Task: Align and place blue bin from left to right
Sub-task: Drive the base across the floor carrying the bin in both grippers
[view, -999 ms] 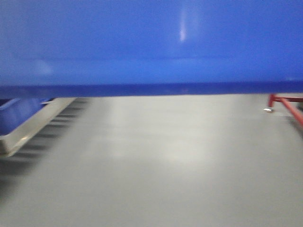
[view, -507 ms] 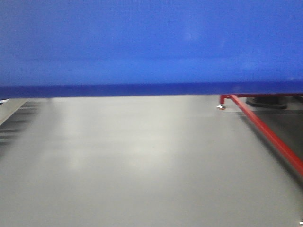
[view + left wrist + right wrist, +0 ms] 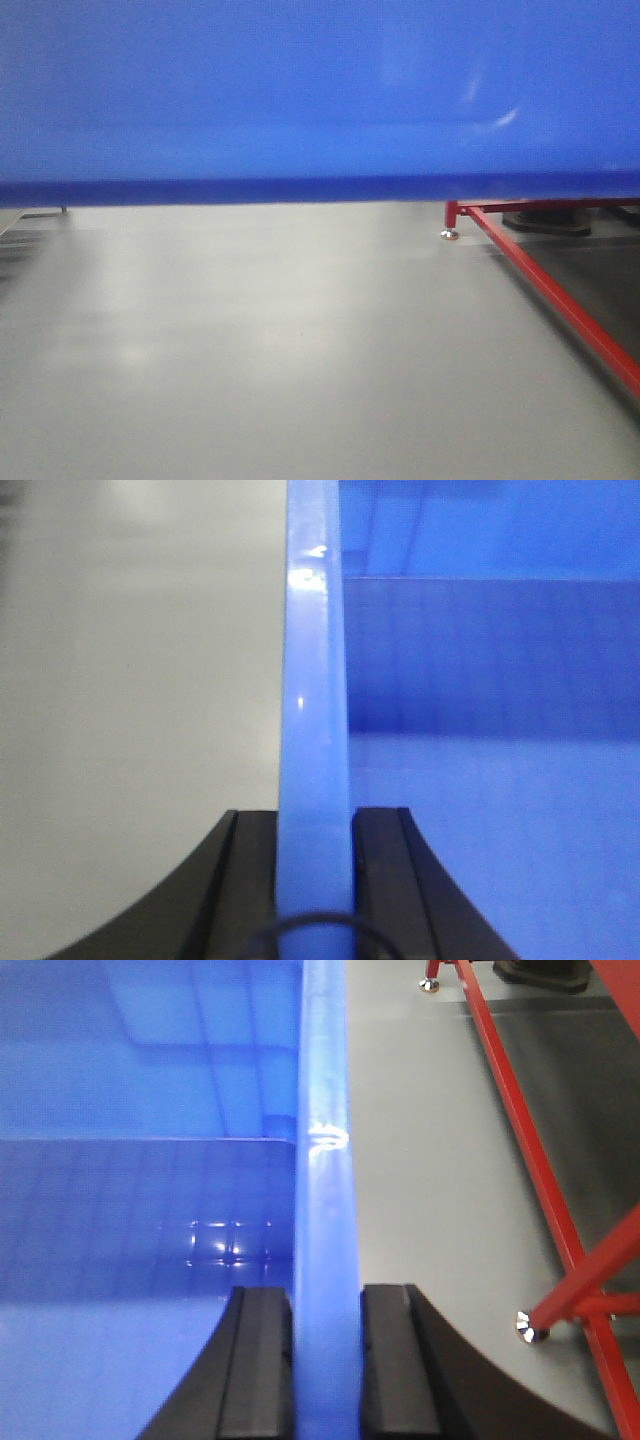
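Your left pincer (image 3: 315, 825) is closed on the blue bin (image 3: 480, 680): its two black fingers (image 3: 250, 880) press either side of the bin's thick upright rim, with grey floor (image 3: 130, 700) on the outer side and the bin's inside on the other. Your right pincer (image 3: 326, 1305) grips the opposite rim the same way. Its fingers (image 3: 262, 1360) are tight against the wall, and the bin's smooth inside (image 3: 140, 1220) shows to one side. In the front view the blue bin (image 3: 300, 90) fills the whole upper part of the picture, its dark lower edge running level from side to side, and the floor (image 3: 280, 340) is visible below it. You can tell from here that the bin touches nothing underneath. A red frame (image 3: 520, 1140) stands on the floor just beside the right-hand wall, and one of its small metal feet (image 3: 530, 1328) is near your right pincer.
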